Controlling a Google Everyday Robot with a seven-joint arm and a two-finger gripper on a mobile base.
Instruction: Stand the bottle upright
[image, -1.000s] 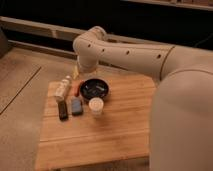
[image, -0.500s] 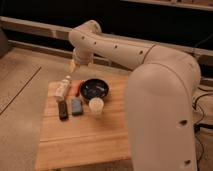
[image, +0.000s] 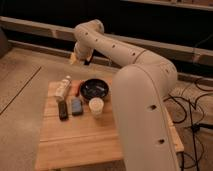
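Risk: clipping bottle (image: 63, 88) sideways while descending, rolling it off table (image: 75, 145) edge. Lying flat near far left corner, close to dark bowl (image: 94, 89). Hovering above and behind it with pincer (image: 80, 60) wide, holding nothing.

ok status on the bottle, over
Pincer open, empty, hovering above the table's far-left corner. Bottle lying flat near the left edge, untouched. Black bar and black bowl close by.
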